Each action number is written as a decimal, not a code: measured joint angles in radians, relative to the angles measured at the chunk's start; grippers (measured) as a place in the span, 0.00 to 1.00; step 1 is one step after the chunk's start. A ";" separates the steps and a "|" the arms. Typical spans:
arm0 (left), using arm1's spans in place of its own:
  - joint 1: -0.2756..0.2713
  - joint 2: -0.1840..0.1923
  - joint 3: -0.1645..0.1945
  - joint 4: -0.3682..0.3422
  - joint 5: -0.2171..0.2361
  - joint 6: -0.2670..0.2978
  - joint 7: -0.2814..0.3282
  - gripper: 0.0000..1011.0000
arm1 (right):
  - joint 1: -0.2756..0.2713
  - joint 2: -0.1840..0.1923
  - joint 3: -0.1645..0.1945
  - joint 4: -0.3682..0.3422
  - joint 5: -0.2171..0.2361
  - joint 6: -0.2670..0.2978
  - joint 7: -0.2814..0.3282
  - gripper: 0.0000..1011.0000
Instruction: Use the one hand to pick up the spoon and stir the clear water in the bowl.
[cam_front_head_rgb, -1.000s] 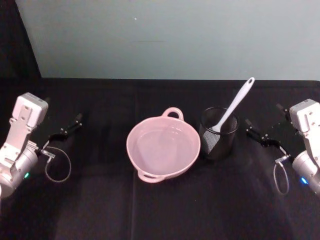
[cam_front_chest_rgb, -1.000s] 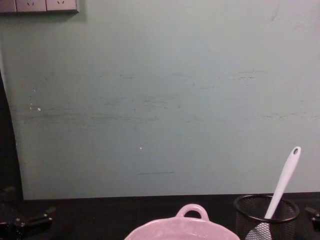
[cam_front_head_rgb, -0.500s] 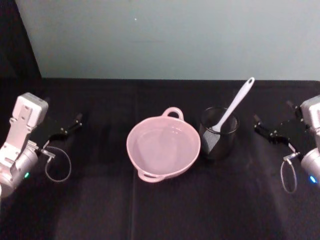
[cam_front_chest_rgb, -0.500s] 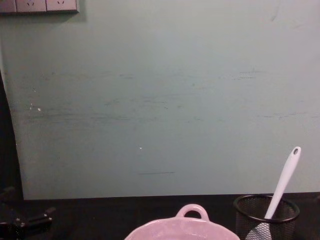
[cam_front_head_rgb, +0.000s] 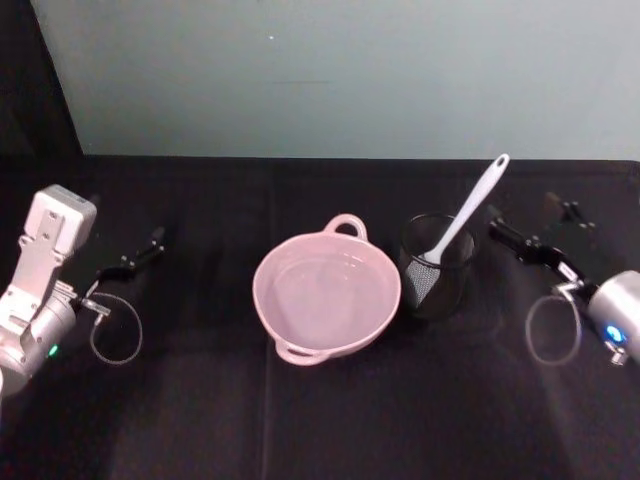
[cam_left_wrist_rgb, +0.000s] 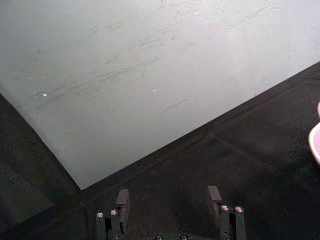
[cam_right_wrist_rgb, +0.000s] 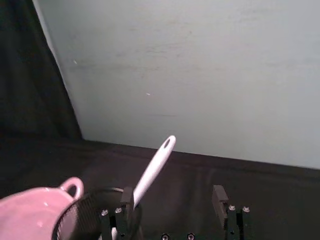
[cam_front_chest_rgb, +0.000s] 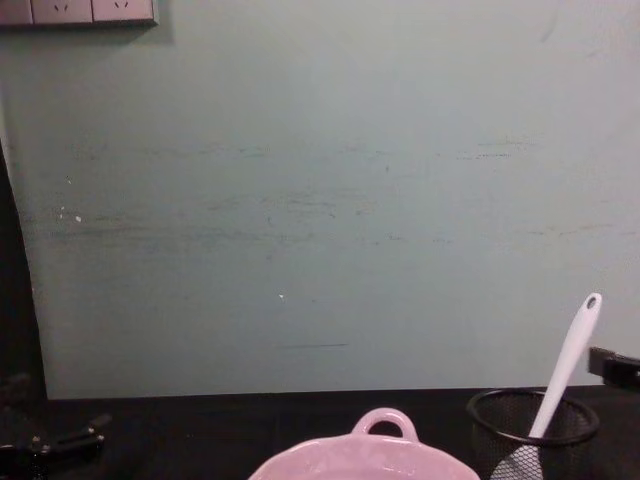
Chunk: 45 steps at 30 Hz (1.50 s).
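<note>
Just right of the pale pink wavy-rimmed ceramic bowl, your white plastic spoon stands head-down in a black wire-mesh cup, its long handle leaning up toward the far right. That puts the tip nearest the black flat-jawed right gripper, right of the cup with jaws wide apart; the left gripper sits parked far left, also spread. You see the spoon's head only dimly through the mesh, and the water barely shows.

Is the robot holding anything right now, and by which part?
Nothing is held. The right gripper is open near the spoon, which stands in the mesh cup; the left gripper is open, far left.
</note>
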 joint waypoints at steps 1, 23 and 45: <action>0.000 0.000 0.000 0.000 0.000 0.000 0.000 1.00 | 0.009 -0.011 0.002 0.012 0.013 0.006 0.011 0.99; 0.000 0.000 0.000 0.000 0.000 0.000 0.000 1.00 | 0.129 -0.205 0.081 0.212 0.249 0.060 0.159 0.92; 0.000 0.000 0.000 0.000 0.000 0.000 0.000 1.00 | 0.141 -0.200 0.065 0.244 0.340 0.058 0.194 0.28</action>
